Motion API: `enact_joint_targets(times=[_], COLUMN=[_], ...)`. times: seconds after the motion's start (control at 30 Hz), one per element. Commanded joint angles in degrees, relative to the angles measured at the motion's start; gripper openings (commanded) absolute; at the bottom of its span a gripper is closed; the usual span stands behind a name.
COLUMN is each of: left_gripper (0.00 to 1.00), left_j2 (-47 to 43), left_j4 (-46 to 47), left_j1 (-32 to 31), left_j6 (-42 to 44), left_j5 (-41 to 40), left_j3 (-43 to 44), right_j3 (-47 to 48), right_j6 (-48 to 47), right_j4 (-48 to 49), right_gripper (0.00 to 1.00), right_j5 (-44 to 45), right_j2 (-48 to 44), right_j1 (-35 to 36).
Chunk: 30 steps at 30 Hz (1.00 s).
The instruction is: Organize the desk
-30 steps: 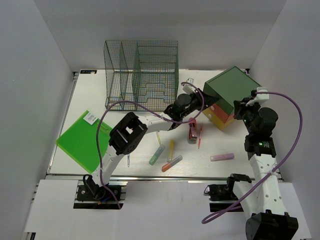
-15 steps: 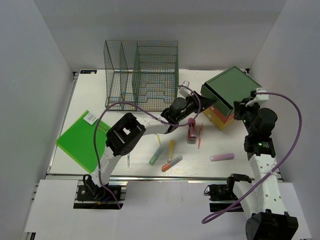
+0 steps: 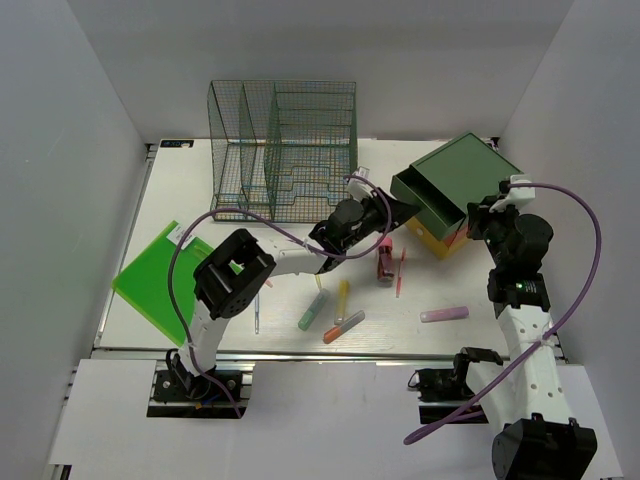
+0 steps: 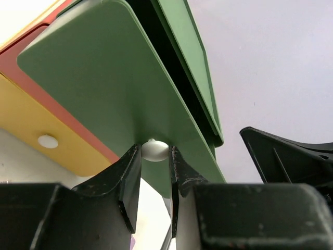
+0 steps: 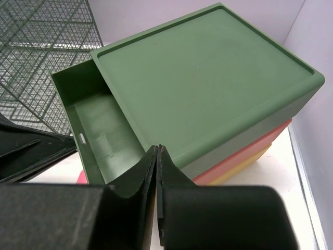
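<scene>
step: you are likely opening the top drawer point(image 5: 99, 130) | left end effector point(image 4: 155, 156) is clamping its knob point(image 4: 155, 150) | right end effector point(image 5: 157, 156) is sitting closed by the box point(image 5: 208, 78) | table point(image 3: 180, 190) is lying under everything, carrying loose pens point(image 3: 342, 297) | advice: be pulling straight and level, in case the box is sliding

Locate the white desk point(image 3: 185, 195). At its far side stand a wire rack point(image 3: 283, 150) and, to the right, a drawer box point(image 3: 455, 190) with its top drawer pulled out. A green folder point(image 3: 160, 280) lies flat at the left edge. Near the front you find a green marker point(image 3: 313, 310), a yellow marker point(image 3: 342, 298) and an orange marker point(image 3: 343, 327) close together, with a pink marker point(image 3: 444, 314) apart to the right.
</scene>
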Motion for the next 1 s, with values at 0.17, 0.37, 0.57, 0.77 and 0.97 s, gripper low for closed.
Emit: enact_joint_targets(times=[0.17,0.37,0.57,0.77,0.97], left_gripper=[0.55,0.75,0.78,0.79,0.78], left_j2=[-5.4,-10.8,-19.7,-34.8,-56.4], left_j4=[-2.9,-4.8,-11.8,-26.9,-45.9], left_j1=[0.4,0.4,-0.1,-0.1,0.6], left_j6=[1.4,2.9,10.3,19.2,33.1], left_j5=[-1.0,-2.2,-5.9,-5.3,-7.7], left_j3=[-0.7,-4.4,-8.4,-15.7,-25.2], right_j3=[-1.0,-1.6,-2.8,0.1,6.4], right_j6=[-1.4,-3.6,-5.6,-9.7,-14.0], right_j4=[3.0,2.9,3.0,-1.6,-11.3], right_gripper=[0.4,0.6,0.69,0.72,0.66], right_j5=[-2.4,-7.1,-12.3,-17.2,-32.5], right_j2=[-0.3,-1.0,-3.0,-3.8,-2.1], right_j1=[0.0,0.1,0.0,0.0,0.4])
